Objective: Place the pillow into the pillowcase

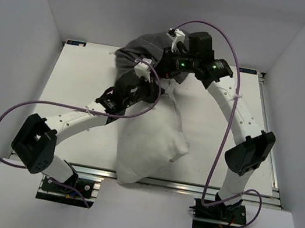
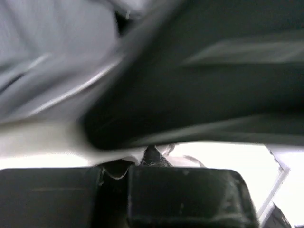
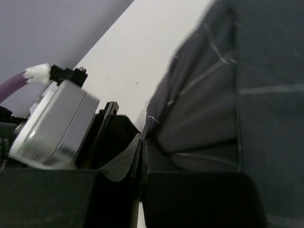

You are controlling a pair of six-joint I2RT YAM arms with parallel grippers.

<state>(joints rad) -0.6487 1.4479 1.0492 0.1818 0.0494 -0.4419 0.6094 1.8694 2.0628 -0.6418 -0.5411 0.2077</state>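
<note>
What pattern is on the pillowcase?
The pillowcase is dark grey with thin light grid lines; right wrist view.

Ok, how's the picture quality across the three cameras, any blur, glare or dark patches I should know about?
Top external view: sharp and evenly lit, with only soft shadows around the pillow. Left wrist view: heavily smeared, a dark shapeless mass fills most of the frame, and the bright background is blown out white. Right wrist view: the pillowcase grid is readable though soft, and the foreground is dark and unfocused.

Bright even light; blurry wrist views
</note>
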